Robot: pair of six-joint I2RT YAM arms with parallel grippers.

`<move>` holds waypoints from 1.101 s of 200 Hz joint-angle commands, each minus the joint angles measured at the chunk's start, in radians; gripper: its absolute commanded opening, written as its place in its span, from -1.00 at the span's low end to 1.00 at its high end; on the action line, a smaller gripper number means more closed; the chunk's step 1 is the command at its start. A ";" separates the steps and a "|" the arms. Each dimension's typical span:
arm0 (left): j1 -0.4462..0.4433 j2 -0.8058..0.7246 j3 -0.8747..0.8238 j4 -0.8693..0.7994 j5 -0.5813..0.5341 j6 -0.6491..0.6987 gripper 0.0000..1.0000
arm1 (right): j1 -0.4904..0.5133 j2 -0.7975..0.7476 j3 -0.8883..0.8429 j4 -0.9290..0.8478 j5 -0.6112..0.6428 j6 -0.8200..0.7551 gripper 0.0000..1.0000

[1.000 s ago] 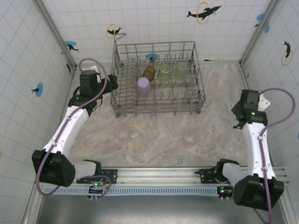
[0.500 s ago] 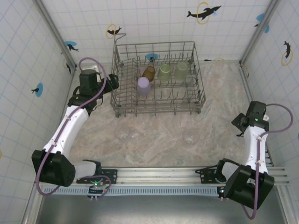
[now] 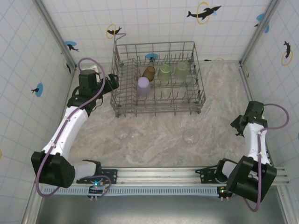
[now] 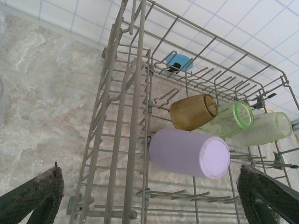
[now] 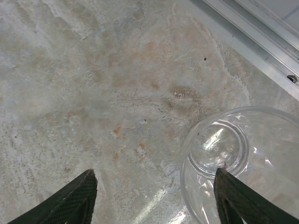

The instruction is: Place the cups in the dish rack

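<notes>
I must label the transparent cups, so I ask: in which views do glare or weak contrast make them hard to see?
Top external view: the left clear cup and right clear cup are faint against the marbled table. Right wrist view: the near clear cup is sharp, with bright glints on its base.

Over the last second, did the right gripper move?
Yes. The right gripper has pulled back toward the near edge, away from the dish rack, ending nearly level with the right-hand clear cup.
</notes>
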 commanded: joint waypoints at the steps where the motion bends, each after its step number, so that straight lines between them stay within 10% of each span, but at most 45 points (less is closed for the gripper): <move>1: 0.004 0.009 0.016 0.000 0.005 0.006 0.95 | -0.003 0.031 -0.010 0.000 0.038 0.005 0.31; 35: 0.004 -0.003 -0.003 0.012 0.010 0.006 0.95 | -0.002 0.034 -0.027 0.022 0.021 0.002 -0.13; 60: 0.004 -0.009 -0.007 0.007 -0.003 0.015 0.95 | 0.001 0.032 -0.012 0.026 0.019 0.010 -1.00; 220: 0.004 -0.019 0.030 -0.059 -0.055 0.055 0.95 | 0.232 0.219 0.482 -0.012 -0.020 -0.003 -1.00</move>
